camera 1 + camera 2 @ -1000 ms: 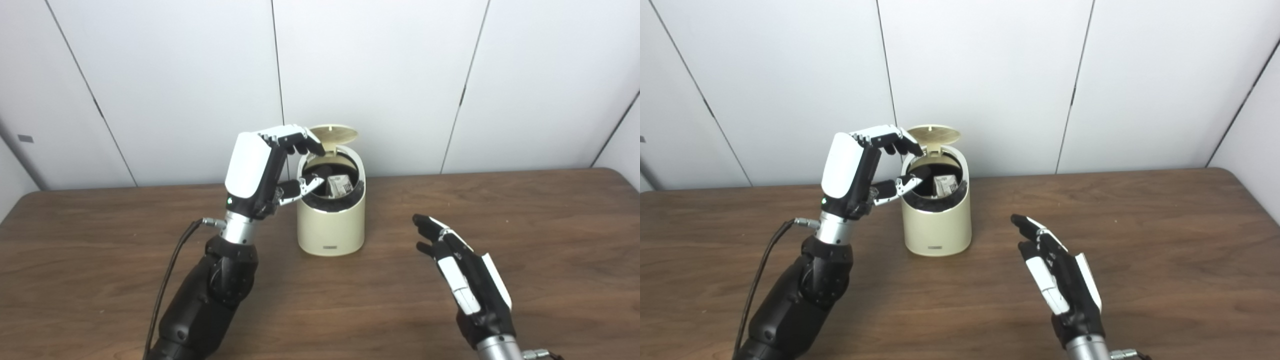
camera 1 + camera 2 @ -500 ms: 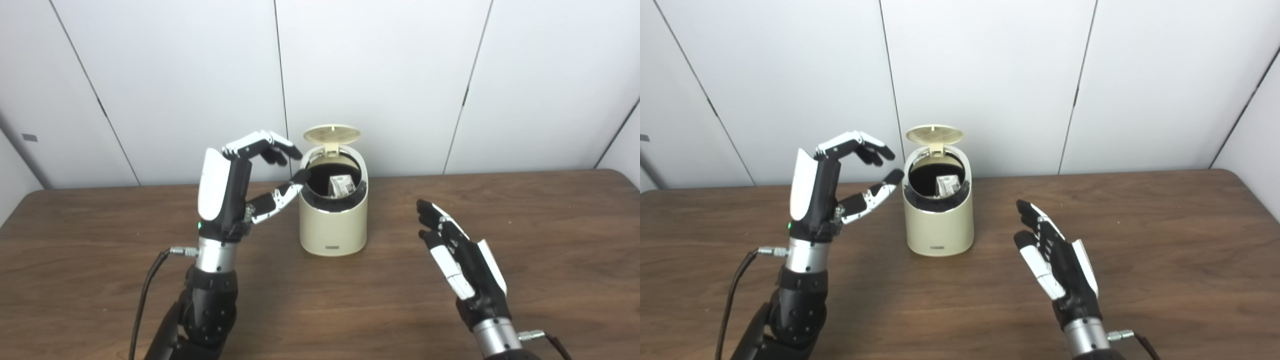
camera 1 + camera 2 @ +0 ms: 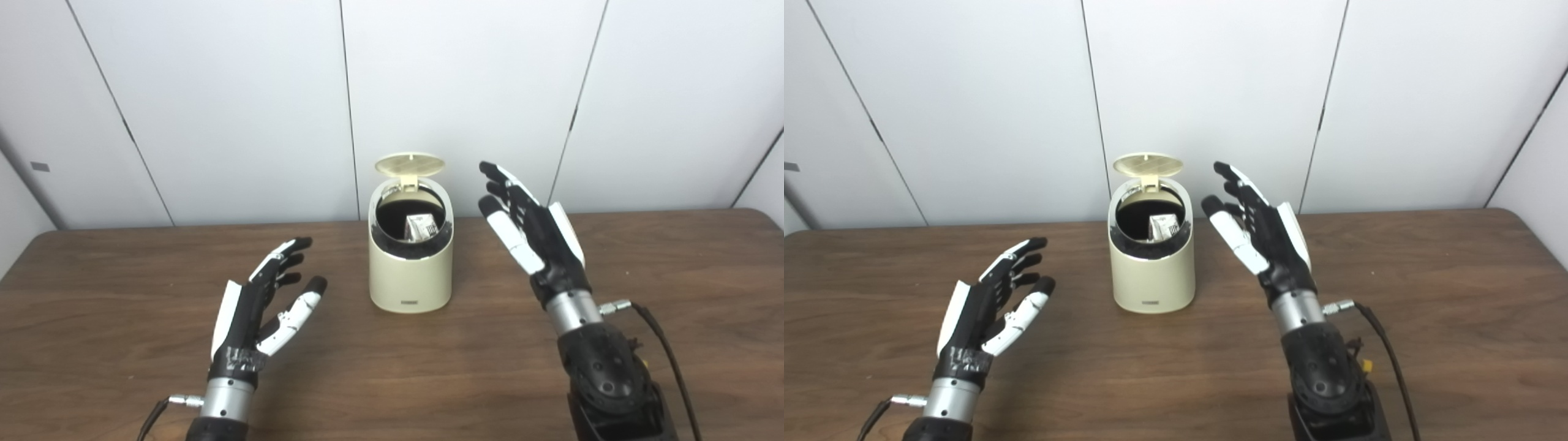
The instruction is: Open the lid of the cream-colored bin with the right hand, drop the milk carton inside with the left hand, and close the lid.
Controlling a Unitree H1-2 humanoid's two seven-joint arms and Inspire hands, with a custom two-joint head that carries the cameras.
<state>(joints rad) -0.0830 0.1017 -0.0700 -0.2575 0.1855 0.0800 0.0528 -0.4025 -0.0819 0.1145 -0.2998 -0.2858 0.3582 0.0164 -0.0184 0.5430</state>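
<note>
Cream-colored bin [image 3: 410, 275]: stands upright on the brown wooden table [image 3: 122, 288], near the table's far edge, in front of the white panelled wall [image 3: 214, 92].

Lid [image 3: 409, 164]: hinged at the back of the bin, raised and standing open above the mouth.

Milk carton [image 3: 420, 227]: inside the bin, visible through the open mouth against the dark interior, toward the right side of the opening; printing shows on its face.

Left hand [image 3: 260, 312]: low over the table to the left of the bin, well apart from it, palm turned inward, fingers spread, grasping nothing.

Right hand [image 3: 531, 223]: raised to the right of the bin, near its rim and lid but touching neither, fingers extended and apart, pointing up and toward the bin, released and empty.

Cable [image 3: 658, 343]: black, runs from the right wrist down the forearm.
</note>
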